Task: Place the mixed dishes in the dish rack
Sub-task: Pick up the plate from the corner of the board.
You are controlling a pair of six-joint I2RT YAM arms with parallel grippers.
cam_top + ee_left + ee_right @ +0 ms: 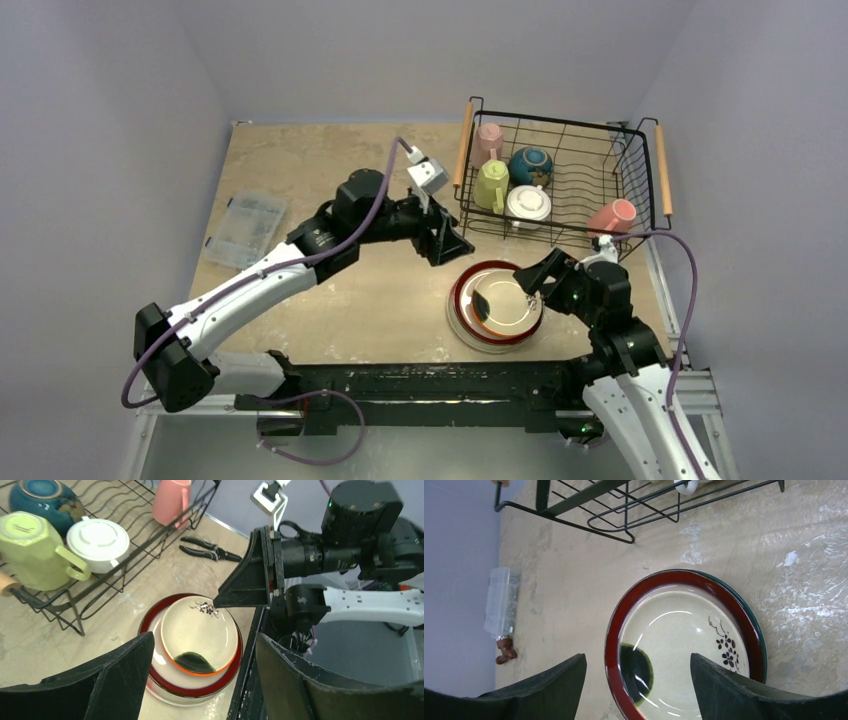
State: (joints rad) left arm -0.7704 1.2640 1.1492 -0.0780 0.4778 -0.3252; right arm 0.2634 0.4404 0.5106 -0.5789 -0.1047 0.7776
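A stack of round plates (495, 305) lies on the table just in front of the dish rack (560, 125). The top plate (200, 632) is cream with an orange-red rim, a dark green patch and a small flower print; a red-rimmed plate (155, 625) lies under it. My right gripper (638, 690) hangs open over the stack's rim (611, 645), holding nothing. My left gripper (205, 680) is open and empty too, above the stack's left side. In the rack stand a pale pink mug (489, 137), teal bowl (530, 163), yellow-green mug (491, 185), white mug (528, 204) and salmon mug (612, 216).
Black pliers (210, 550) lie on the table between the rack and the plates. A clear plastic compartment box (248, 228) sits at the table's left edge. The rack's near wire wall (589, 520) stands close behind the stack. My right gripper (245, 580) reaches in from the right in the left wrist view.
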